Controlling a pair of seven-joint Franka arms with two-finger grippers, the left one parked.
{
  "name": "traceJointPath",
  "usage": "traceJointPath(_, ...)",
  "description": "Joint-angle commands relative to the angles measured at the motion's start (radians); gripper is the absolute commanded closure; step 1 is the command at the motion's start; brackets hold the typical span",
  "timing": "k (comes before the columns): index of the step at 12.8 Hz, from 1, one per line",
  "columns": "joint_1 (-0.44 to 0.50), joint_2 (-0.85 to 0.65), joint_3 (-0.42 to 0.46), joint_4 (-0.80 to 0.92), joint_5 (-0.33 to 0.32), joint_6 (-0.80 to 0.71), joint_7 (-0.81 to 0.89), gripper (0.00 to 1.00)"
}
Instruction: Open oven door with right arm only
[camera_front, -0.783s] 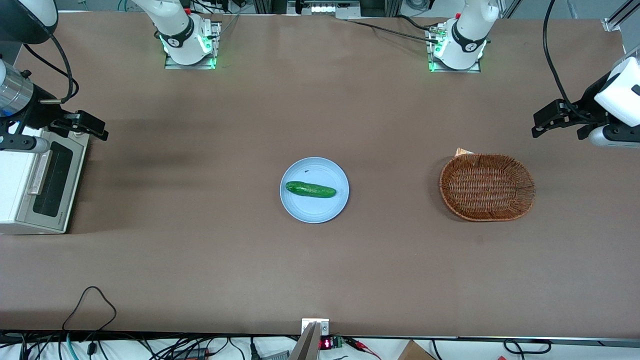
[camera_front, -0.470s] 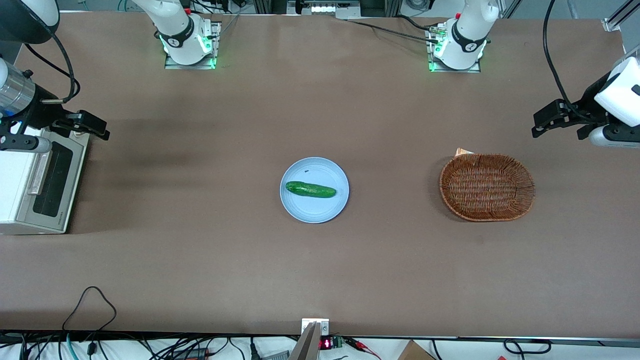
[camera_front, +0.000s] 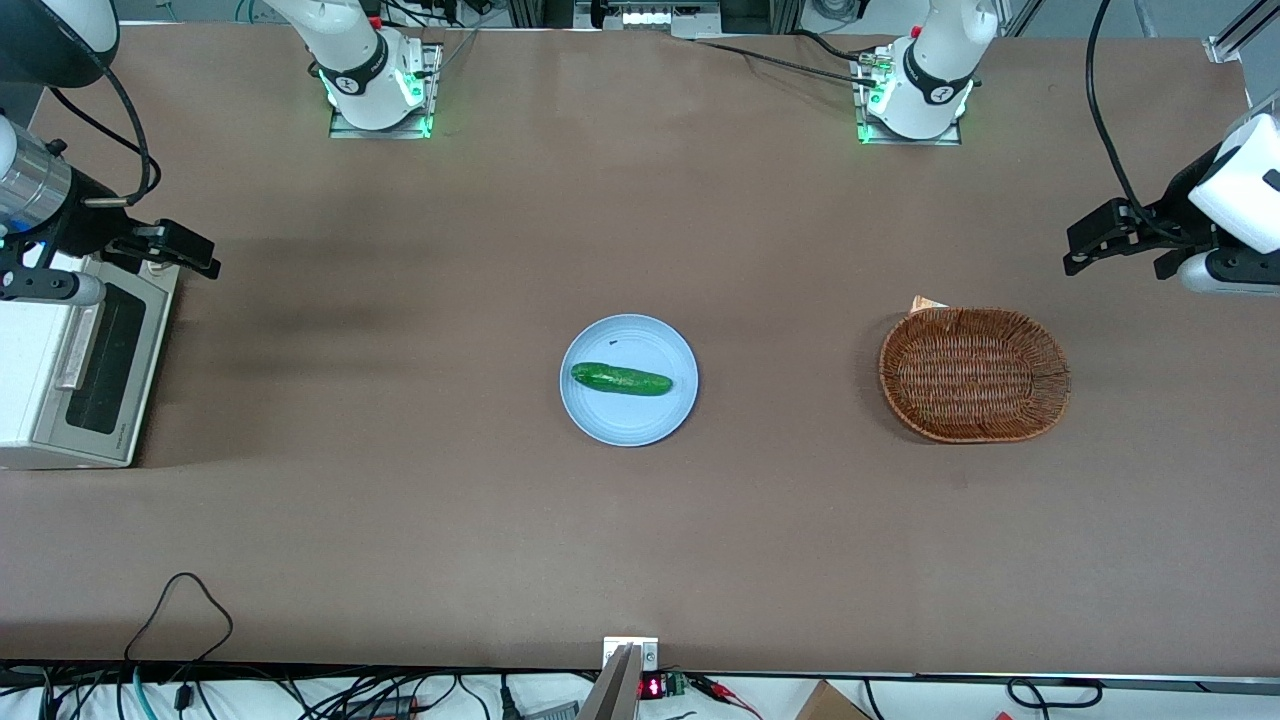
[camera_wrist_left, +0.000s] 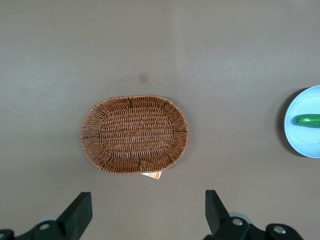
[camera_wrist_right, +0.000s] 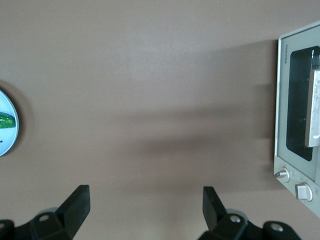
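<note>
Jaws (camera_wrist_right: 145, 207) spread above table; oven door's (camera_wrist_right: 300, 107) knobs (camera_wrist_right: 282, 175) only wrist-visible.

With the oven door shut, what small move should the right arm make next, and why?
Probably carry the open gripper toward the bar handle. The gripper hovers above the toaster oven's corner farthest from the front camera, holding nothing, and the oven door is closed, so nothing can be pulled until the fingers straddle that handle.

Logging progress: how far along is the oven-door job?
Early. Nothing is finished: the oven door looks shut, its handle untouched. In hand: the right arm's pincer hangs open above the oven's farther corner, holding nothing. Left: grip the handle and swing the door open.
</note>
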Motion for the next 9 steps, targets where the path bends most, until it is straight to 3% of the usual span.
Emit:
traceJointPath(1, -0.009, 0.012, 0.004, 0.028, 0.016, -0.03, -0.006, 0.0)
traceJointPath(9, -0.009, 0.02, 0.004, 0.03, 0.017, -0.027, 0.003, 0.0)
